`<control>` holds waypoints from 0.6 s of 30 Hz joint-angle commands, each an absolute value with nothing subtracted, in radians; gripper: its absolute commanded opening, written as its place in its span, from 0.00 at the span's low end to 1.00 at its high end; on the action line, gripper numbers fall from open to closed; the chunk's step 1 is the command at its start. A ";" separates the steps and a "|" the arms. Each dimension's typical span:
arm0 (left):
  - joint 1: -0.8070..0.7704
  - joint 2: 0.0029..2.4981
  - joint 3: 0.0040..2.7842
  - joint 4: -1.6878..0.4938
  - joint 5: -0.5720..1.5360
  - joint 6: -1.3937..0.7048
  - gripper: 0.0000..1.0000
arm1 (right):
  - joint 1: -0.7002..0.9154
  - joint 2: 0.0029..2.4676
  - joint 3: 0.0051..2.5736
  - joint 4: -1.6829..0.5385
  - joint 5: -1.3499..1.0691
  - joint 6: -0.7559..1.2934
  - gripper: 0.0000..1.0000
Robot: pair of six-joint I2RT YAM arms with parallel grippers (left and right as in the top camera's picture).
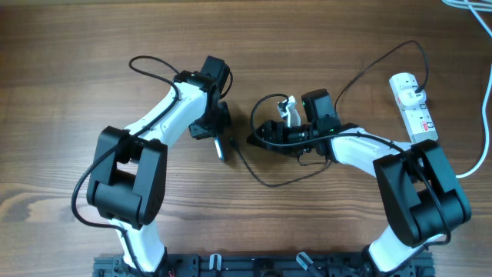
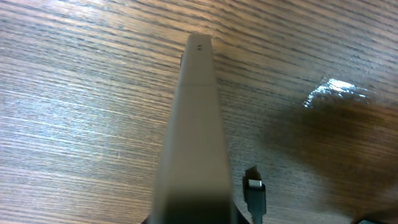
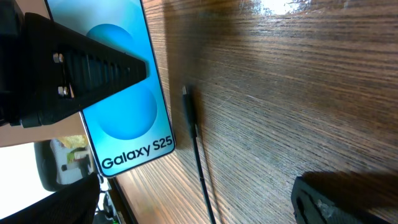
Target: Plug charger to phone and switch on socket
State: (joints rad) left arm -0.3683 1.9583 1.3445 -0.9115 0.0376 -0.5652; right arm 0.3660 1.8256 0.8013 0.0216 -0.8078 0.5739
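Note:
My left gripper (image 1: 216, 125) is shut on the phone (image 1: 220, 146) and holds it on edge on the table. In the left wrist view the phone (image 2: 193, 124) shows edge-on, pale and narrow. In the right wrist view its teal-blue screen (image 3: 127, 118) reads "Galaxy S25", with a left finger across it. The charger's metal-tipped connector (image 2: 254, 185) lies on the table just beside the phone's lower end, apart from it; it also shows in the right wrist view (image 3: 187, 96). Its black cable (image 1: 269, 183) curves back under my right arm. My right gripper (image 1: 256, 135) is open and empty, close to the phone's right. The socket (image 1: 413, 111) lies far right.
A white plug (image 1: 418, 95) sits in the socket's far outlet, with thin black cable arching up from it. A white cord (image 1: 480, 146) runs from the socket along the right table edge. Bare wood surrounds the phone on the left.

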 commanded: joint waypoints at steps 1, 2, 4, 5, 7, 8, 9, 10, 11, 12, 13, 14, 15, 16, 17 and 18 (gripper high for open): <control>-0.376 1.966 1.339 -0.912 -0.029 -0.619 0.04 | 0.367 1.850 0.786 -0.001 -0.672 0.550 1.00; -0.376 1.966 1.339 -0.912 -0.028 -0.619 0.04 | 0.367 1.850 0.786 -0.001 -0.672 0.550 1.00; -0.376 1.966 1.339 -0.913 -0.029 -0.633 0.04 | 0.367 1.850 0.786 -0.001 -0.672 0.550 1.00; -0.376 1.966 1.339 -0.912 -0.028 -0.640 0.04 | 0.367 1.850 0.786 -0.001 -0.669 0.550 1.00; -0.376 1.966 1.339 -0.913 -0.028 -0.645 0.04 | 0.367 1.850 0.786 -0.001 -0.669 0.550 1.00; -0.376 1.966 1.339 -0.913 -0.028 -0.645 0.04 | 0.367 1.850 0.786 -0.001 -0.669 0.550 1.00; -0.376 1.966 1.339 -0.915 -0.027 -0.645 0.05 | 0.367 1.850 0.786 -0.001 -0.669 0.550 1.00; -0.376 1.966 1.339 -0.917 -0.028 -0.645 0.06 | 0.367 1.850 0.786 -0.001 -0.669 0.550 0.99; -0.376 1.966 1.339 -0.920 -0.028 -0.645 0.08 | 0.367 1.850 0.786 -0.001 -0.669 0.550 1.00; -0.376 1.966 1.339 -0.923 -0.028 -0.645 0.09 | 0.367 1.850 0.786 -0.001 -0.669 0.550 1.00; -0.376 1.966 1.339 -0.927 -0.028 -0.645 0.10 | 0.367 1.850 0.786 -0.001 -0.669 0.550 0.99; -0.376 1.966 1.339 -0.931 -0.028 -0.645 0.11 | 0.367 1.850 0.786 -0.001 -0.668 0.550 1.00; -0.376 1.966 1.339 -0.933 -0.028 -0.645 0.12 | 0.367 1.850 0.786 -0.001 -0.668 0.550 1.00; -0.376 1.966 1.339 -0.933 -0.028 -0.645 0.13 | 0.367 1.850 0.786 -0.001 -0.664 0.550 1.00; -0.376 1.966 1.339 -0.932 -0.028 -0.645 0.13 | 0.367 1.850 0.786 -0.001 -0.664 0.550 1.00; -0.376 1.966 1.339 -0.931 -0.028 -0.645 0.13 | 0.367 1.850 0.786 -0.001 -0.662 0.551 1.00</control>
